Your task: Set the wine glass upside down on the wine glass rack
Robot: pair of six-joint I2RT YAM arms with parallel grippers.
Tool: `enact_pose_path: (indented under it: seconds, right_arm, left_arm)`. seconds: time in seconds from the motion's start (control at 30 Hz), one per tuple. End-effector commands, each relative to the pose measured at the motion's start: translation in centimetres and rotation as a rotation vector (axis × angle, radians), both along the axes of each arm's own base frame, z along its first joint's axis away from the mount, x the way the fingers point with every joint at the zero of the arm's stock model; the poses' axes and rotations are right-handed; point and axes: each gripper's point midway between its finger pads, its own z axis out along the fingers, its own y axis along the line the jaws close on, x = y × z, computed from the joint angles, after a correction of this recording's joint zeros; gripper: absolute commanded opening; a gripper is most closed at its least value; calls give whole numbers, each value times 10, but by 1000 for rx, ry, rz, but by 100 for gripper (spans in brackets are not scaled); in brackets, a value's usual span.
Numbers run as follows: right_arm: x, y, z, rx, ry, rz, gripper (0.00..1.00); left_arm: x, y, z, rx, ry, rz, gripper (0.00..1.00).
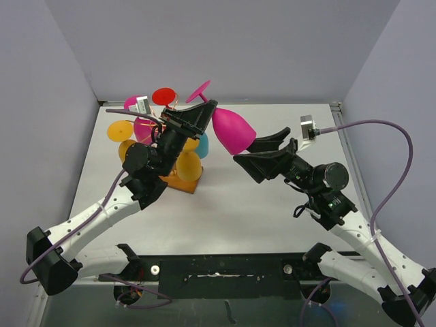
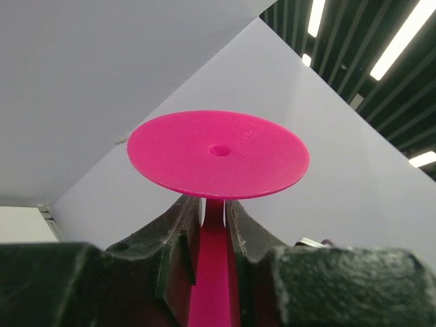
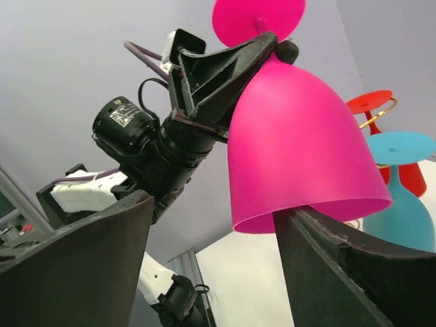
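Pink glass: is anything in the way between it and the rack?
Yes. The left hand holds the pink glass by its stem beside the rack. A teal glass and a yellow glass hang on that side, between it and the rack's middle.

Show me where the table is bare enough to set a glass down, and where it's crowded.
Bare: the front middle of the table, between the rack and the right arm; also the back right corner behind the right fingers. Crowded: back left, around the rack, its hung glasses and the left arm.
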Motion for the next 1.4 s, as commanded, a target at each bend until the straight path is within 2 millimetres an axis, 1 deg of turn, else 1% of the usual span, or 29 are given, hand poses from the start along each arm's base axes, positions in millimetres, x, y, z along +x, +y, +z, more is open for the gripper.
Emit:
enact_pose_path:
  seconds: [0.0,0.03,0.1,0.27,0.3,0.37,0.43,0.47,0.5,0.6,0.67,0.73,0.8,0.93,1.0,1.13,1.23,1.3,1.37]
  right_arm:
    - [7,-20,18,7,23,-126,74]
    - [11,-25,15,-1,42,-163,75]
    - [21,-36,18,-16,81,-250,78]
    - [24,-43,31,-59,93,-298,79]
    - [24,-44,34,-64,95,-301,79]
    - [24,-42,39,-72,97,-295,79]
    - [23,-38,46,-76,87,-275,79]
    - [22,-38,53,-73,78,-268,79]
    - [25,-34,54,-81,82,-262,79]
    - [25,-27,67,-88,75,-234,79]
    - [26,-19,73,-101,74,-202,79]
    - [24,-9,78,-104,77,-147,78]
    - [23,0,80,-92,100,-97,78]
    - [15,21,88,-41,177,56,73]
    - [14,32,89,-31,210,129,70]
    - [10,50,87,-18,272,229,66]
    - [5,66,85,-28,299,275,64]
    - [2,81,81,-47,315,303,63]
    - [0,92,79,-53,334,323,62]
  left_arm:
    - [-20,25,42,26,-129,73,0]
    - [-21,27,41,42,-136,76,0]
    - [-28,29,41,61,-161,66,0]
    - [-49,31,49,141,-235,27,0]
    - [-55,31,51,164,-252,16,0]
    - [-60,29,48,225,-259,1,0]
    - [-68,32,50,273,-287,-1,0]
    - [-71,34,50,298,-295,2,0]
    - [-74,36,50,326,-302,8,0]
    - [-80,43,43,419,-305,23,0]
    - [-83,49,36,487,-307,39,0]
    - [-83,56,20,571,-289,64,0]
    - [-83,69,9,631,-261,105,0]
    - [-90,88,-8,731,-246,144,0]
    - [-96,98,-14,757,-240,161,0]
    - [-97,116,-31,805,-210,212,0]
    - [-97,124,-44,844,-198,241,0]
    - [-99,129,-49,861,-208,253,0]
    - [-101,129,-55,892,-233,251,0]
